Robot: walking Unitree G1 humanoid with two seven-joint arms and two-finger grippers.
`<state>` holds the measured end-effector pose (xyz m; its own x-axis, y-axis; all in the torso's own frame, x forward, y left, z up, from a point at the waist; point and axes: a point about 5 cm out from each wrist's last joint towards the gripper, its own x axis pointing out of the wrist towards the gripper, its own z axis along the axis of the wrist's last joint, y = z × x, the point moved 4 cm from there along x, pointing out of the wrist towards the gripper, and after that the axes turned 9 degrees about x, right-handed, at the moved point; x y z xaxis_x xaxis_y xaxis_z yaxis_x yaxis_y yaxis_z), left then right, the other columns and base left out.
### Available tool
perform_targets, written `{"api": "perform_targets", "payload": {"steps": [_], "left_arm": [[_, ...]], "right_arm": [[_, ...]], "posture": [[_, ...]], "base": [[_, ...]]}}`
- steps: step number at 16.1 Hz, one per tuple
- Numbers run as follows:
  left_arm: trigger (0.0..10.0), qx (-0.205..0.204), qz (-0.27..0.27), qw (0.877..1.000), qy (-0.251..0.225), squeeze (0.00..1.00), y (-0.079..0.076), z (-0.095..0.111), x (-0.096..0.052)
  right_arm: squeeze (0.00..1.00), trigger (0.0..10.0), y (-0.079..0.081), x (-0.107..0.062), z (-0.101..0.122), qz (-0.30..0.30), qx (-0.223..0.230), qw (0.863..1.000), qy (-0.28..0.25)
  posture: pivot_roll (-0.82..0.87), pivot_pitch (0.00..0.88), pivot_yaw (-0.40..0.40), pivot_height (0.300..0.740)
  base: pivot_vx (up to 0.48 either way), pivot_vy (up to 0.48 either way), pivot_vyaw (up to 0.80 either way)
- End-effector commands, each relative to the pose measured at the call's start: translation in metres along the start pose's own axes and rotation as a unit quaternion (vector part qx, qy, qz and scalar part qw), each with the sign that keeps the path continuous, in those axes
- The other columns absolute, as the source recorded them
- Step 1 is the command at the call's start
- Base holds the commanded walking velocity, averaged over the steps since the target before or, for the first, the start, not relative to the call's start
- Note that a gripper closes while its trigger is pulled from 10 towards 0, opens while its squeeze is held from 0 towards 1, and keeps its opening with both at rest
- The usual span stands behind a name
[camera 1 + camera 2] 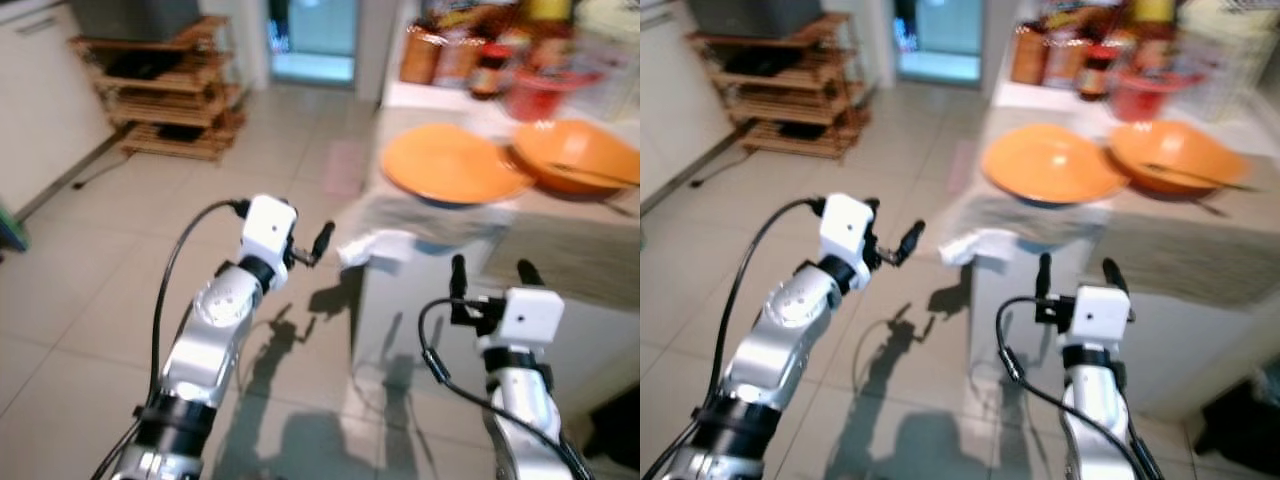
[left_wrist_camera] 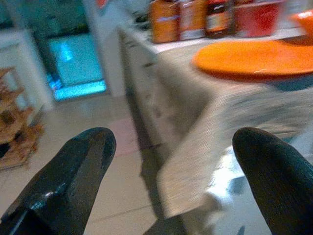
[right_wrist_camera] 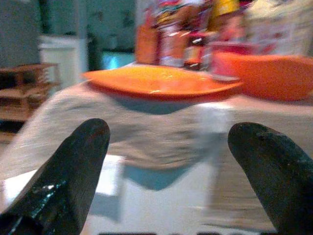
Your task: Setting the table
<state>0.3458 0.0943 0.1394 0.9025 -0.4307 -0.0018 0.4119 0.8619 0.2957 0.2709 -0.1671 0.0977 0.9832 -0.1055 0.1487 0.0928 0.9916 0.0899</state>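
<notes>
The orange plate (image 1: 452, 164) lies flat on the near corner of the table (image 1: 590, 262), on a grey cloth (image 1: 420, 215) that hangs over the edge; just beside it, toward the robot's right, stands an orange bowl (image 1: 575, 155) with what seems a thin utensil across its rim, though the blur makes this unsure; behind both stand jars and bottles (image 1: 470, 50), too blurred to name.

The right gripper (image 1: 490, 272) is raised in front of the table's side, below the level of the plate, and its two fingers are spread wide with nothing between them; in the right wrist view the plate (image 3: 161, 81) sits straight ahead between the fingers (image 3: 73, 166), a little higher than they are. The left gripper (image 1: 308, 248) hangs over the tiled floor (image 1: 90, 290), off the table corner to the left, also spread wide and empty; from the left wrist view the plate (image 2: 254, 58) lies ahead and off to one side.

I judge the right arm the nearer and better aligned one; the plate is round, so no long axis matters, but the gripper must rise to the rim before closing. A wooden rack (image 1: 165, 95) stands far behind, well apart.
</notes>
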Motion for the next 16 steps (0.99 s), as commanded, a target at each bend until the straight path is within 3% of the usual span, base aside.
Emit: {"api": "perform_targets", "payload": {"steps": [1, 7, 16], "left_arm": [[10.0, -0.007, 0.000, 1.000, -0.006, 0.00, 0.002, 0.003, 0.001], [10.0, -0.003, 0.004, 1.000, -0.013, 0.00, 0.003, 0.007, 0.002], [10.0, -0.005, 0.026, 1.000, 0.013, 0.00, 0.009, -0.002, 0.004]], "right_arm": [[0.00, 10.0, 0.001, 0.001, 0.003, 0.005, -0.007, 1.000, -0.005], [0.00, 10.0, 0.003, 0.004, 0.007, 0.011, -0.012, 1.000, -0.014], [0.00, 10.0, 0.005, 0.003, 0.004, 0.019, -0.016, 1.000, -0.009]], "posture": [[-0.06, 0.000, 0.004, 0.727], [-0.06, 0.000, 0.005, 0.727], [-0.06, 0.000, 0.006, 0.727]], "base": [[0.000, 0.000, 0.00], [0.000, -0.379, 0.00], [0.027, -0.437, 0.00]]}}
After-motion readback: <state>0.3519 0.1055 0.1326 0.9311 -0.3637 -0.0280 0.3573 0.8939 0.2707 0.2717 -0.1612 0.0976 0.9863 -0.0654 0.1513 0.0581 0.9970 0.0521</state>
